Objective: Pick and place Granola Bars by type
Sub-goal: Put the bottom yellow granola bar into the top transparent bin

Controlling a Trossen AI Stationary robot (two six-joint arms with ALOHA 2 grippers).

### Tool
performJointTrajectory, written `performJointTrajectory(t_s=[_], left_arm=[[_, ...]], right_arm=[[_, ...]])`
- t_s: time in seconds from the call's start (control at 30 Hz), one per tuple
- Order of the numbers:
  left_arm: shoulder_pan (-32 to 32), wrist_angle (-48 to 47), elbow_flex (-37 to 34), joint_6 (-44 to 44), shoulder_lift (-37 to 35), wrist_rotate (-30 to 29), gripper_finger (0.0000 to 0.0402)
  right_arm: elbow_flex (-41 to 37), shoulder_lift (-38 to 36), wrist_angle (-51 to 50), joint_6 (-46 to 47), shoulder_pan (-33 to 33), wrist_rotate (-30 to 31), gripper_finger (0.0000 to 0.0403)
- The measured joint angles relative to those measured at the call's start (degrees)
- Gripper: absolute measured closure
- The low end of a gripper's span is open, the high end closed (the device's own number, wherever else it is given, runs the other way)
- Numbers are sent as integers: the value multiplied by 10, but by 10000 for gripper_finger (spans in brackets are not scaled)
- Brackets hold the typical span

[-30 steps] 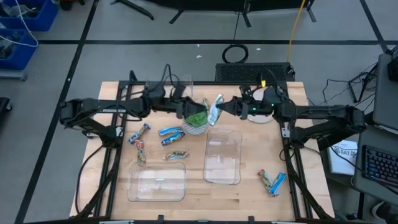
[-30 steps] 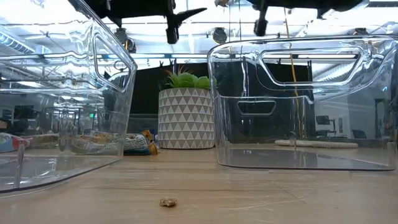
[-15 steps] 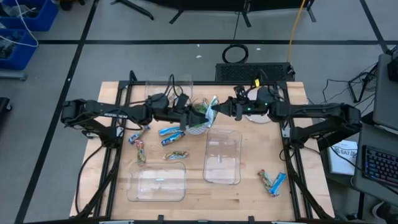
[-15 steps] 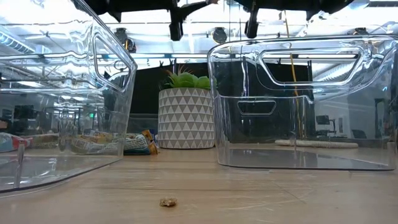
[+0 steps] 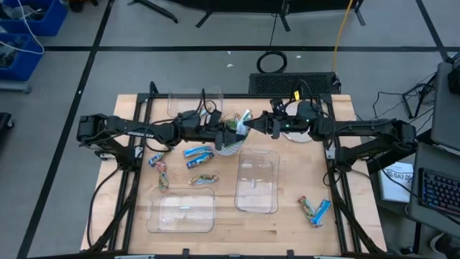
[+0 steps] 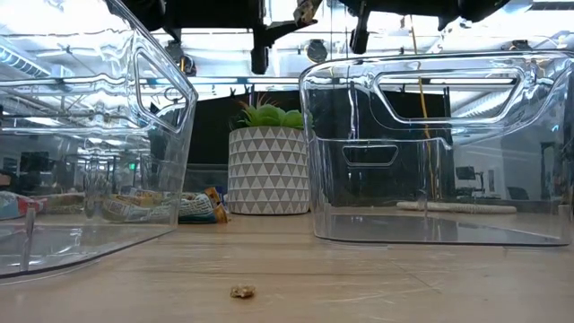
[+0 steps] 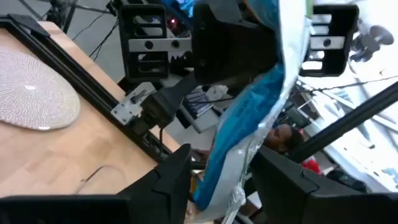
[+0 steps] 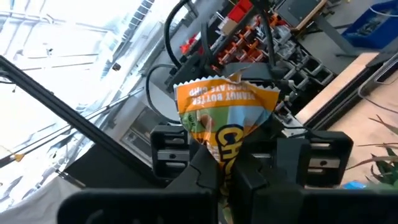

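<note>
A granola bar point(image 5: 244, 122), orange and green on one face point(image 8: 224, 109) and blue and silver on the other point(image 7: 249, 124), is held in the air above the potted plant point(image 5: 228, 144). My right gripper point(image 5: 253, 127) is shut on it. My left gripper point(image 5: 231, 130) is open, level with the bar, with one finger on either side of the bar's free end point(image 7: 227, 180). More bars lie flat on the table: blue ones point(image 5: 198, 152) and multicoloured ones point(image 5: 162, 176) on the left, two point(image 5: 314, 210) at the near right. My right gripper pinches one end of the bar point(image 8: 225, 149) between its two fingers, coming level from the table's right. The bar is lifted clear and sticks out past the fingertips toward my left gripper. Whether my left gripper's fingers point(image 7: 177, 171) touch the bar, I cannot tell.
Two clear bins stand near the table's front, one at the left point(image 5: 182, 211) and one at the middle point(image 5: 258, 181). A third clear bin point(image 5: 195, 103) stands at the far edge. A round white mat point(image 5: 302, 134) lies under my right arm. A crumb point(image 6: 240, 292) lies on the wood.
My left gripper has gone a little toward the table's front, over the plant, until its open fingers stand around the bar's free end. My right gripper first shifted a little toward the table's left with the bar, then kept still.
</note>
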Motion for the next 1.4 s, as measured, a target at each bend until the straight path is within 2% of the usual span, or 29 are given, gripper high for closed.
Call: performJointTrajectory(t_s=[0.1,0.23,0.37,0.53,0.63,0.73,0.8,0.97,1.13,1.4], left_arm=[[-1,-3,10,-6,8,1,285],[-2,-9,41,12,13,20,372],[0,-8,75,27,13,33,375],[20,-47,114,58,4,51,377],[50,-175,136,97,-12,34,378],[101,-347,174,167,-27,-25,378],[146,-463,189,209,-40,-41,379],[261,-674,218,317,-38,-86,379],[353,-799,198,413,-26,-97,379],[428,-791,109,484,-25,-105,379]], right_arm=[[0,0,-5,-7,0,1,389],[0,-1,26,-70,0,1,338],[0,-13,86,-107,-14,-45,274],[0,-73,145,-61,-73,-114,218],[0,-121,132,-44,-105,-162,197],[0,-166,59,-63,-119,-202,189],[0,-189,-2,-91,-118,-222,187],[0,-212,-126,-151,-87,-262,191],[0,-199,-190,-193,-46,-285,191],[-1,-139,-197,-217,-15,-283,196]])
